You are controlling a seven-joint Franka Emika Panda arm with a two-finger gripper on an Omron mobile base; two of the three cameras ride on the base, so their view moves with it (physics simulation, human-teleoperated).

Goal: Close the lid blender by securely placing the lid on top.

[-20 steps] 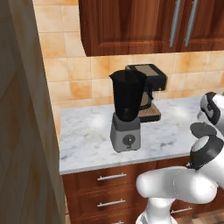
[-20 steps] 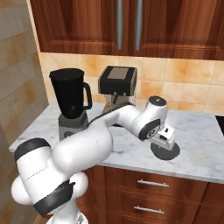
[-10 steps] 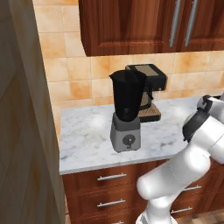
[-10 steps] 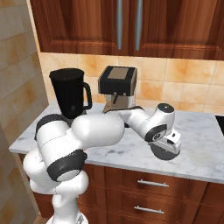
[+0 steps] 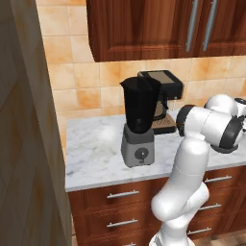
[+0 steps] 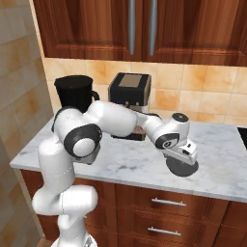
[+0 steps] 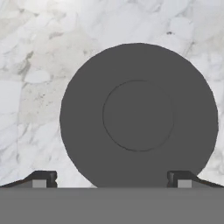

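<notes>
Gripper [image 7: 111,177] spread wide and empty at the hand view's bottom, just above the lid [image 7: 139,116] lying flat on the marble desk [image 6: 120,161], centre right in the right base view, blender [image 5: 139,122] well apart to the left, coffee machine [image 5: 162,98] beyond, no readable writing

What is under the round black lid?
The lid lies flat on the white marble counter, with the open tool above it. The marble shows all around the lid; the patch right beneath is covered.

blender [image 5: 139,122]: 1 | lid [image 7: 139,115]: 1 | coffee machine [image 6: 129,92]: 1
</notes>
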